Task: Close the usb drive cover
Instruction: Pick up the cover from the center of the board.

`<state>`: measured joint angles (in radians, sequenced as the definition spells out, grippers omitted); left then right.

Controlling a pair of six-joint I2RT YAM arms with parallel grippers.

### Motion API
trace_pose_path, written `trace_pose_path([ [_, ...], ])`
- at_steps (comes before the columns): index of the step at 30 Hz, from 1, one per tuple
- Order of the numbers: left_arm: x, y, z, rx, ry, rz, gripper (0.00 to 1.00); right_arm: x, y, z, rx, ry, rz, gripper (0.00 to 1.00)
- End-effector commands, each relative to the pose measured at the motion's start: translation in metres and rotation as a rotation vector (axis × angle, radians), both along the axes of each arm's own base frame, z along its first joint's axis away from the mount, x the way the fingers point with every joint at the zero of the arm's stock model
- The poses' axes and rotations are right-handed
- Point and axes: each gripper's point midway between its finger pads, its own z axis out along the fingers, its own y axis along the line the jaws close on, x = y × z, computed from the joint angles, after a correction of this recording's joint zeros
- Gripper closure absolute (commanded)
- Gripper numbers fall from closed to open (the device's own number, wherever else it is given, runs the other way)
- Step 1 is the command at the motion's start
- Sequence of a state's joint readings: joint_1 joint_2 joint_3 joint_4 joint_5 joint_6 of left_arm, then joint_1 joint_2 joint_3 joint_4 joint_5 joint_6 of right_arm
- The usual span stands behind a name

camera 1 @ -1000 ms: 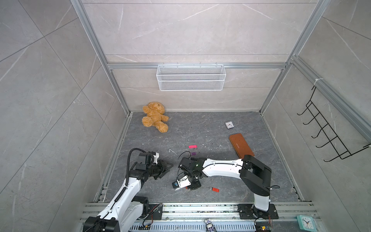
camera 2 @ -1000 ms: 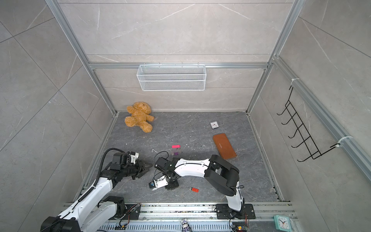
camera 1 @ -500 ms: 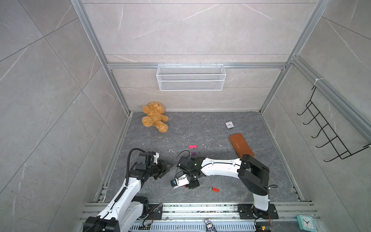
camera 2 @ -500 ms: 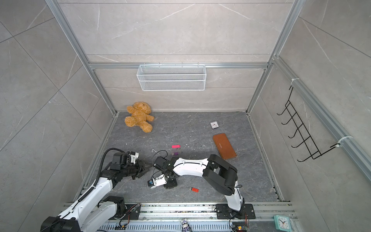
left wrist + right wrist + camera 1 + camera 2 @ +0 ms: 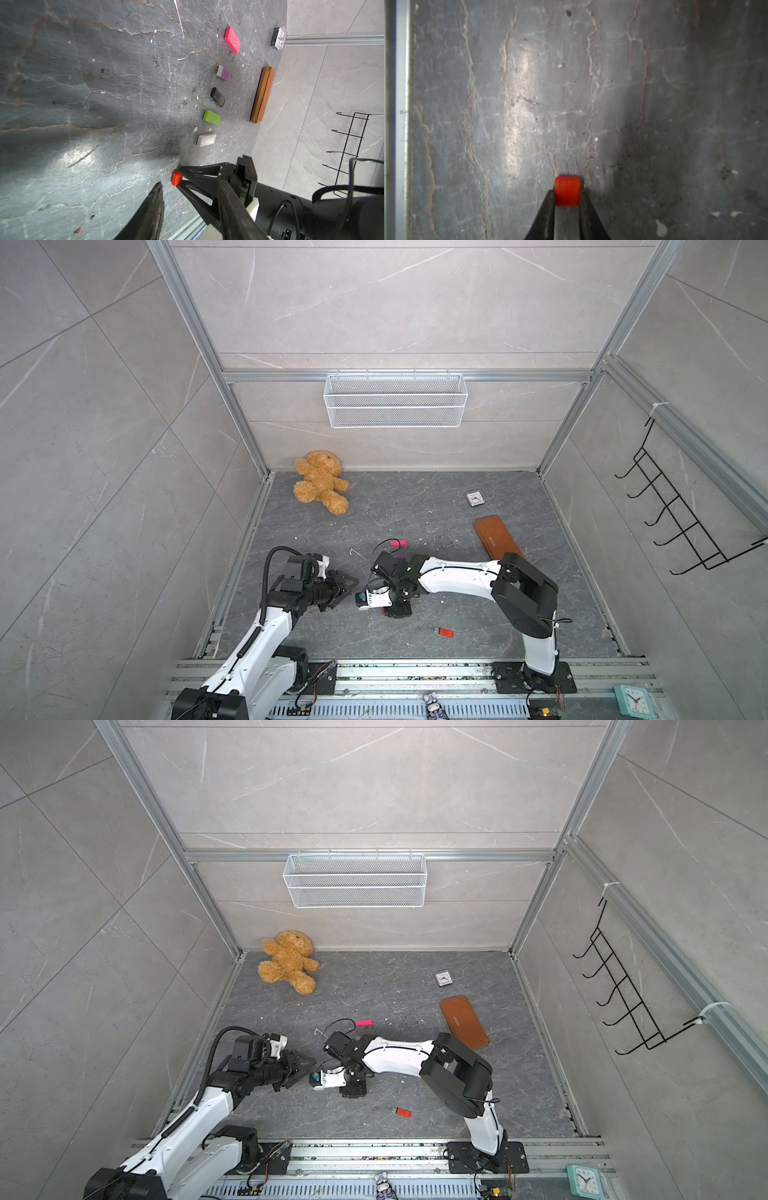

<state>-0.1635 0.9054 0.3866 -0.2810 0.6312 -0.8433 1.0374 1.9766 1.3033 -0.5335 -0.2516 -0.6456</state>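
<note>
A small red usb drive cover is pinched between the black fingers of my right gripper, low over the grey floor. In the left wrist view the same cover pokes out at those fingertips. The red usb drive lies on the floor nearer the front rail, its metal plug bare, a short way right of the right gripper. My left gripper hovers just left of it, open and holding nothing.
Several other drives lie in a row: pink, purple, black, green, white. A brown wallet, a small clock and a teddy bear lie farther back. A wire basket hangs on the back wall.
The right gripper has tightened on the red cover and shifted slightly toward the back wall. The left arm has not moved.
</note>
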Motion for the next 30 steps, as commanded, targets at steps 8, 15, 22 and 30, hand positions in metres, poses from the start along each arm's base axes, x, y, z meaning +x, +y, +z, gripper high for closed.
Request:
trace_pose_path([
  [8, -0.013, -0.014, -0.017, -0.125, 0.065, -0.035, 0.54, 0.003, 0.012, 0.014, 0.135, 0.066, -0.066, 0.78],
  [15, -0.014, -0.019, -0.030, -0.140, 0.117, -0.054, 0.54, 0.008, 0.010, 0.017, 0.161, 0.061, -0.081, 0.78],
  [22, -0.013, -0.031, -0.042, -0.163, 0.154, -0.108, 0.56, 0.011, 0.009, 0.019, 0.179, 0.069, -0.092, 0.78],
  [30, -0.009, -0.043, -0.045, -0.182, 0.161, -0.161, 0.60, 0.015, 0.009, 0.022, 0.196, 0.086, -0.097, 0.77],
])
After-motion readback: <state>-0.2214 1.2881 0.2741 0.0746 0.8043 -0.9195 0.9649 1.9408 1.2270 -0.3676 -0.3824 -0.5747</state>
